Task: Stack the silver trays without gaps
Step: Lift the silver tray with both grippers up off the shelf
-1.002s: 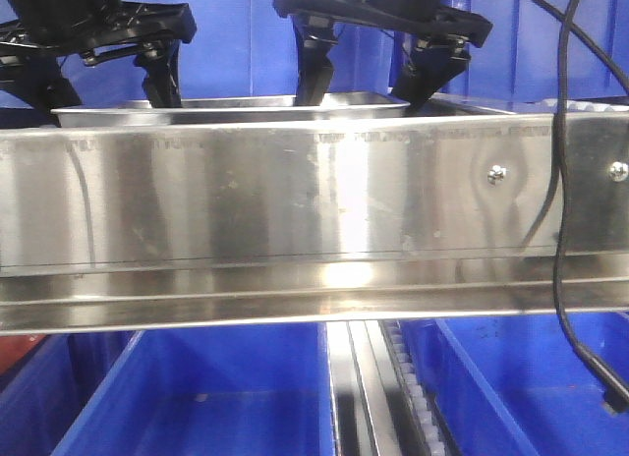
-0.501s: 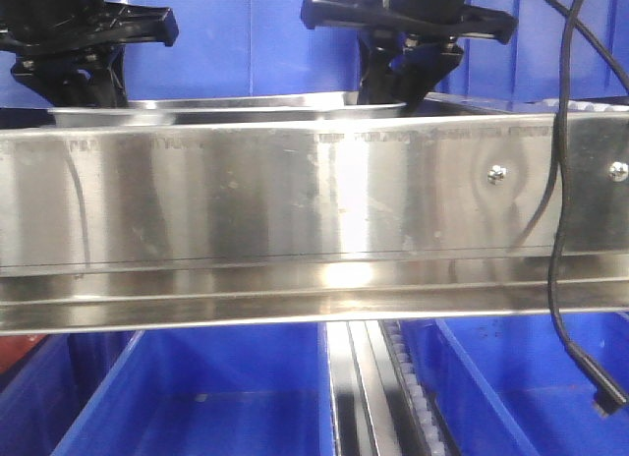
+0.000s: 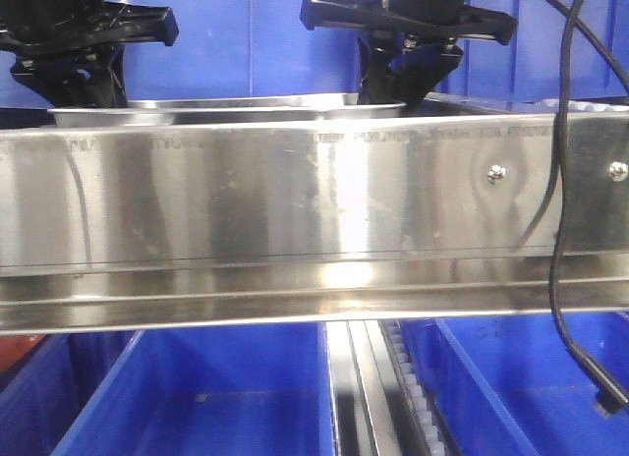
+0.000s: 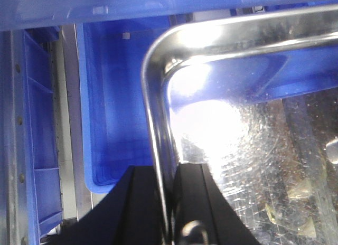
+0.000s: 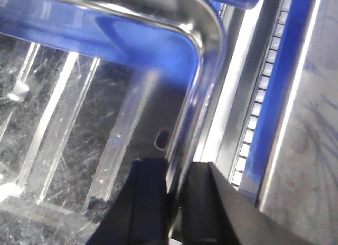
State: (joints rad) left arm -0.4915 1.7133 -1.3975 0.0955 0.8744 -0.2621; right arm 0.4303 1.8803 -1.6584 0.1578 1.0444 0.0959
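A silver tray (image 3: 236,107) shows only as a thin rim behind the steel rail in the front view. My left gripper (image 3: 69,87) is shut on its left rim and my right gripper (image 3: 398,83) is shut on its right rim. The left wrist view has the tray's rounded corner (image 4: 158,60) and shiny floor, with the rim pinched by the left gripper (image 4: 169,173). Over on the right wrist view, the tray's right wall (image 5: 203,60) runs down into the right gripper (image 5: 177,176), its fingers closed on it. Through this tray's shiny floor I cannot make out another tray.
A long steel shelf rail (image 3: 295,200) with screws spans the front view and hides most of the tray. Blue bins (image 3: 216,397) sit below it and a blue bin (image 4: 111,113) lies under the tray's left side. A black cable (image 3: 562,230) hangs at right. A roller track (image 5: 264,92) runs beside the tray.
Earlier both grippers stood open over the tray's ends. They have since closed on the rims, and nothing has moved in the last half second.
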